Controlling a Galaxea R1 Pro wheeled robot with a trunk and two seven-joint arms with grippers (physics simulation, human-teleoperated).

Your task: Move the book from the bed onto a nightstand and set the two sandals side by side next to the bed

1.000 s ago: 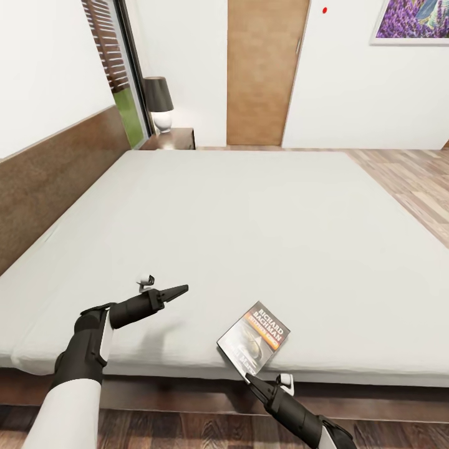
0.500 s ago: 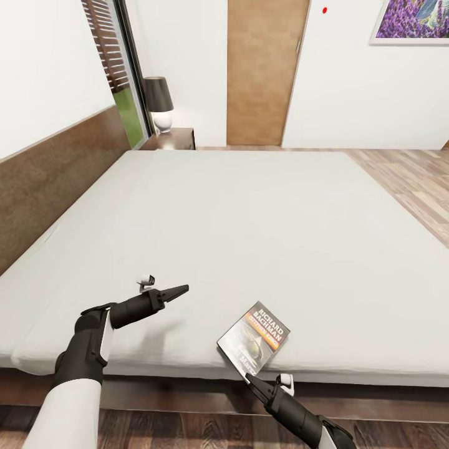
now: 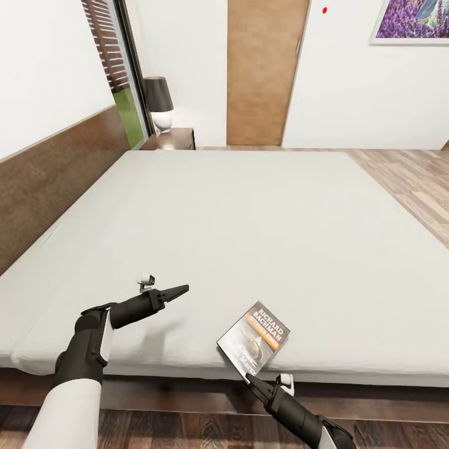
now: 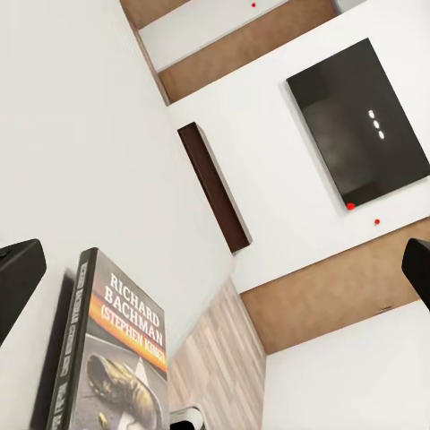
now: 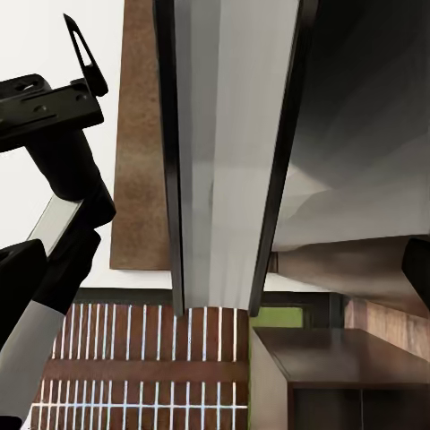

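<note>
Pale mattress of the bed point(image 3: 249, 218) carries everything: the left gripper point(image 3: 178, 290) hovers near its front edge, fingers apart and empty. Rightward, the book point(image 3: 254, 337) overhangs that edge; the right gripper point(image 3: 249, 378) straddles its page edge, not visibly pinching. Squeeze squarely before lifting.

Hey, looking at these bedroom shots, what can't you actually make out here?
- Head view: whether the right gripper has closed on the book; its fingers overlap the near corner.
- Head view: the nightstand is distant, partly behind the bed; its front is hidden.
- Head view: the picture on the wall is cut off by the frame edge.
- Left wrist view: the book's lower cover runs off the frame.
</note>
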